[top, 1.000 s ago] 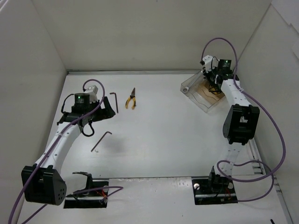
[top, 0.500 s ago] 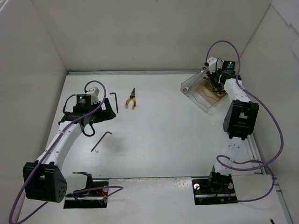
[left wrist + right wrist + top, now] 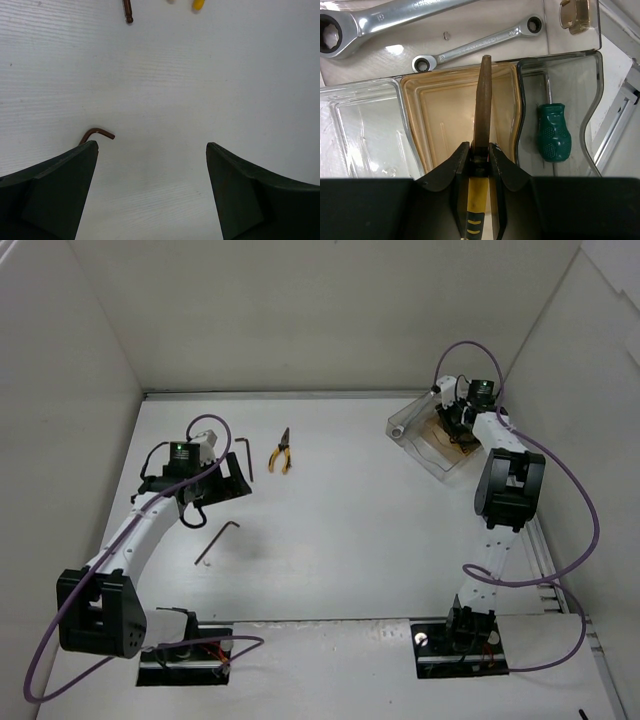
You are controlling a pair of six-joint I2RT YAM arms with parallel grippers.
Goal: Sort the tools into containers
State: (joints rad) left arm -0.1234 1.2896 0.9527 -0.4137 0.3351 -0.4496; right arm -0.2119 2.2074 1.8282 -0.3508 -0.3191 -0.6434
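Observation:
My right gripper (image 3: pixel 479 147) is shut on yellow-handled pliers (image 3: pixel 482 95), whose brown nose points down into the tan-bottomed compartment of the clear container (image 3: pixel 410 125). A green-handled screwdriver (image 3: pixel 552 132) lies in the compartment beside it. Two silver wrenches (image 3: pixel 480 42) lie just beyond the tan compartment. In the top view the right gripper (image 3: pixel 452 422) hangs over the container (image 3: pixel 410 432). My left gripper (image 3: pixel 151 147) is open and empty above the table, with the bend of a hex key (image 3: pixel 98 133) at its left fingertip. A second pair of yellow pliers (image 3: pixel 280 452) lies at the back middle.
One hex key (image 3: pixel 245 456) lies next to the left gripper (image 3: pixel 222 480), and another (image 3: pixel 216 541) lies nearer the front. White walls enclose the table on three sides. Purple cables loop from both arms.
The right wrist has moved lower over the container, still holding the pliers. The left arm has edged a little to the right.

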